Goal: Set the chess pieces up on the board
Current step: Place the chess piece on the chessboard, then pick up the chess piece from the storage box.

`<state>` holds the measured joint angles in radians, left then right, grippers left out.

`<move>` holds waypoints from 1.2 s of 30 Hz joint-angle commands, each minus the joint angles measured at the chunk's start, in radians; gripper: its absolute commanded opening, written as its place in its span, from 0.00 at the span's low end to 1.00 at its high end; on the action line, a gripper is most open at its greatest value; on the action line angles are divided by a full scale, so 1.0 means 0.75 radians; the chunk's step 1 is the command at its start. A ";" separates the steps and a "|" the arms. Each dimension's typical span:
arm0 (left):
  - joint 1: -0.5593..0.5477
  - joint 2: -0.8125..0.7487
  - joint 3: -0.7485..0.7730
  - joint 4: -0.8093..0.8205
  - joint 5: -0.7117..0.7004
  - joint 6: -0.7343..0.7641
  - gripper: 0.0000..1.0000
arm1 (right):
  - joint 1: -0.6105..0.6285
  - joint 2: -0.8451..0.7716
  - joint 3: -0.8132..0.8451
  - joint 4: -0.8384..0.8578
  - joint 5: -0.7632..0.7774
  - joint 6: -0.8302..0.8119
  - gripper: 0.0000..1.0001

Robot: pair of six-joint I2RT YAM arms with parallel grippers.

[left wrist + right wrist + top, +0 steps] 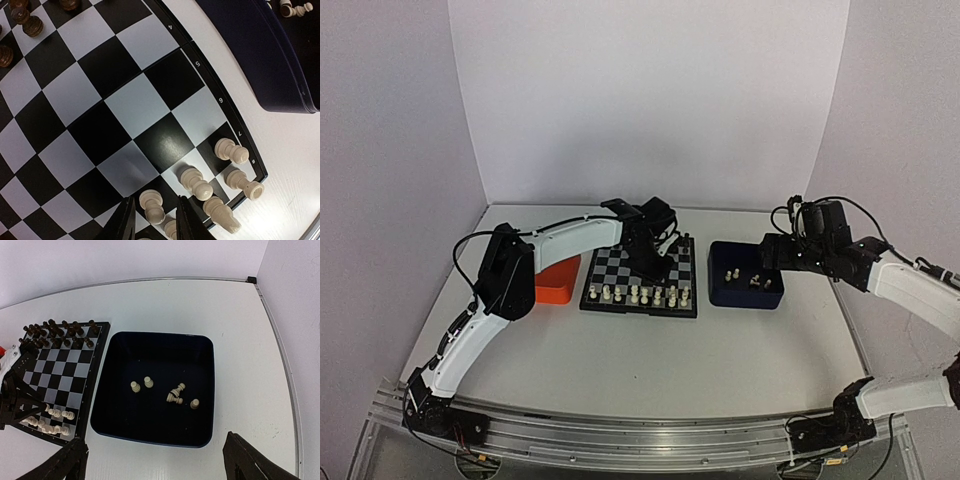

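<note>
From above, the board (610, 262) lies square between an orange tray (558, 285) and a blue tray (745, 297). White pieces (640, 294) stand upright along its near edge, the line running left to right. The left claw (658, 268) is low over the board's right half, and the right claw (772, 256) hangs above the blue tray. In the left wrist view, the fingers (125, 222) flank one upright pawn (152, 207) among the pieces near the board's corner. A sliver of gap shows on each side, so the jaws are narrowly parted and not gripping it. In the right wrist view, the jaws are spread wide, holding nothing, above the tray. There, three loose pieces (148, 382) stand and a couple lie tipped together. Dark pieces (60, 332) fill the board's far rows.
</note>
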<state>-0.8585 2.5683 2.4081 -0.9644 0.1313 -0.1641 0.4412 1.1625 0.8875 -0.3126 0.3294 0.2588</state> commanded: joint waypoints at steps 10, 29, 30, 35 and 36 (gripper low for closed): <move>-0.005 -0.303 -0.043 0.191 -0.206 -0.024 0.73 | 0.001 -0.032 0.017 0.008 0.002 0.000 0.92; 0.244 -1.084 -0.894 0.776 -0.613 -0.171 1.00 | -0.033 0.419 0.394 -0.128 -0.030 0.009 0.98; 0.277 -1.112 -0.948 0.788 -0.613 -0.195 1.00 | -0.041 0.470 0.432 -0.154 -0.046 0.020 0.98; 0.389 -1.241 -1.160 0.852 -0.671 -0.281 1.00 | -0.107 0.753 0.661 -0.327 -0.147 0.111 0.95; 0.407 -1.261 -1.196 0.859 -0.675 -0.296 1.00 | -0.121 0.801 0.703 -0.360 -0.170 0.130 0.93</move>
<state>-0.5838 1.7243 1.5912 -0.3757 -0.3321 -0.3100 0.3902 1.6420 1.2947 -0.4467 0.2757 0.2897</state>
